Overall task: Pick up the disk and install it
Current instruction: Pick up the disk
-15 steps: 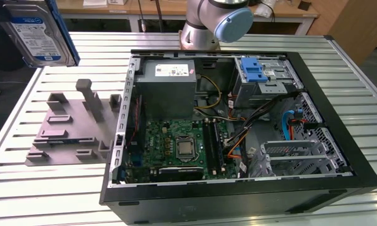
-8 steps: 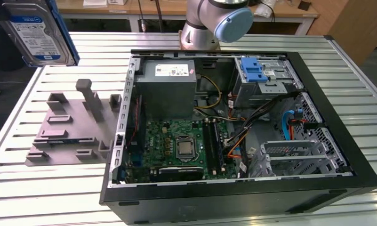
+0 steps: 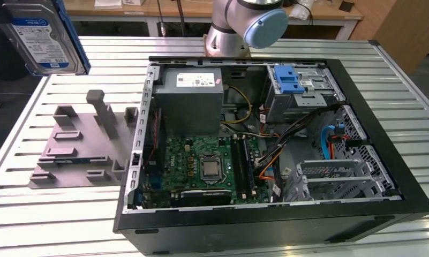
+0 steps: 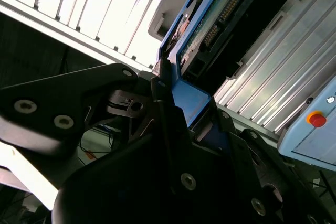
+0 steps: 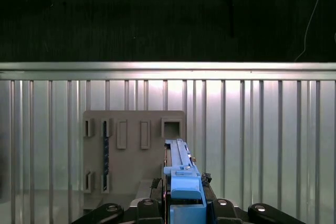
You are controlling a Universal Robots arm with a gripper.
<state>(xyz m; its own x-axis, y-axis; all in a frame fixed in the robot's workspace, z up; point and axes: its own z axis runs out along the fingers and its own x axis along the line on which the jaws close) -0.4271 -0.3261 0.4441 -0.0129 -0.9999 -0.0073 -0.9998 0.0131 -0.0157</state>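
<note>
The gripper [image 5: 184, 205] is clamped on the disk [image 5: 180, 163]. In the first wrist view the blue bracket [image 5: 185, 182] sits pinched between the black gripper parts, and the drive runs edge-on straight out from them. In the second wrist view the black fingers [image 4: 164, 119] press against the bracket's blue end, with the gripper [image 4: 181, 111] closed around it. The disk [image 4: 220, 17] extends beyond the fingertips and shows its circuit-board side and connector pins. In the exterior view the disk [image 3: 43, 32] hangs in the air at the exterior view's upper left, clear of the slatted metal table [image 3: 57, 225]. It is held roughly upright with a slight tilt, its blue-and-white label faces the camera, and the bracket runs along the edge towards the exterior view's right. It is well apart from the open computer case [image 3: 271, 227], which lies on the table with its motherboard [image 3: 207, 166], grey power-supply box [image 3: 189, 101] and drive cage [image 3: 310, 93] exposed. A blue latch piece [image 3: 289, 80] sits on the cage. Between the disk and the case a grey fixture plate [image 3: 75, 147] with upright posts rests on the table. In the first wrist view the same plate [image 5: 131, 145] lies below the disk, whose far end overlaps the plate's edge beside a square socket. The arm [image 3: 239, 24] rises behind the case.
</note>
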